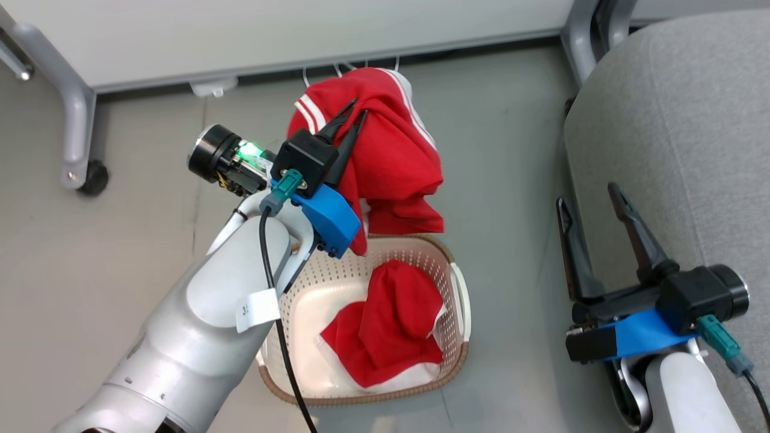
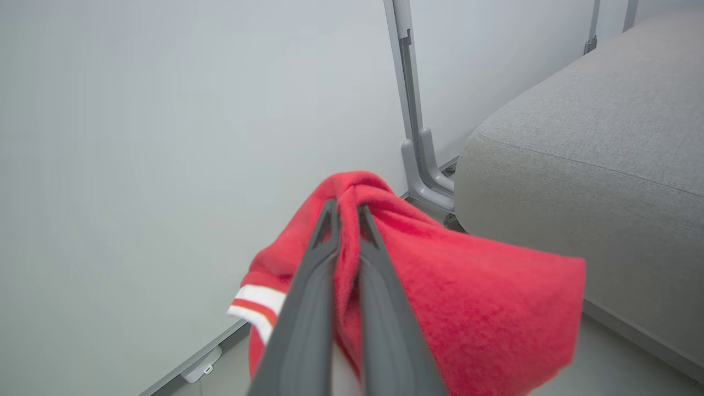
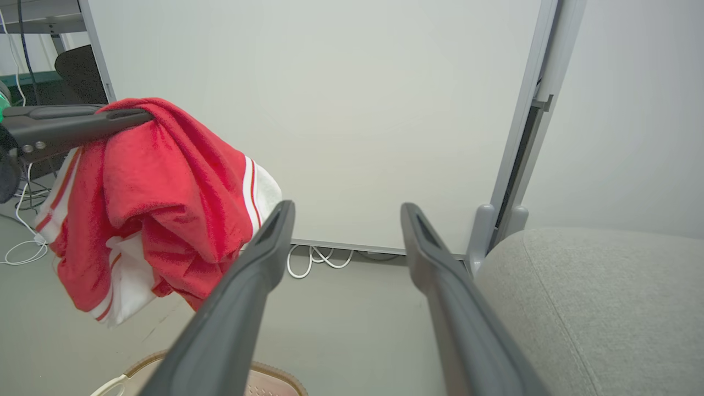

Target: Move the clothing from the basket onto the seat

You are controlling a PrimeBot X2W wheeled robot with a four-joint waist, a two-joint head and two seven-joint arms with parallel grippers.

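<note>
My left gripper [image 1: 356,108] is shut on a red garment with white stripes [image 1: 391,162], which hangs in the air above the far end of the basket [image 1: 458,355]. The left wrist view has the fabric [image 2: 467,297] pinched between my closed fingers [image 2: 346,212]. In the right wrist view the same garment [image 3: 159,198] dangles at the left. A second red garment [image 1: 391,325] lies crumpled inside the cream perforated basket on the floor. My right gripper [image 1: 591,195] stands open and empty beside the grey seat [image 1: 680,120], to the basket's right. The seat [image 2: 594,165] is bare.
A white partition panel [image 1: 289,30] on grey legs with a castor [image 1: 93,175] stands behind the basket. White cables [image 3: 319,258] lie on the floor at its base. Grey floor surrounds the basket.
</note>
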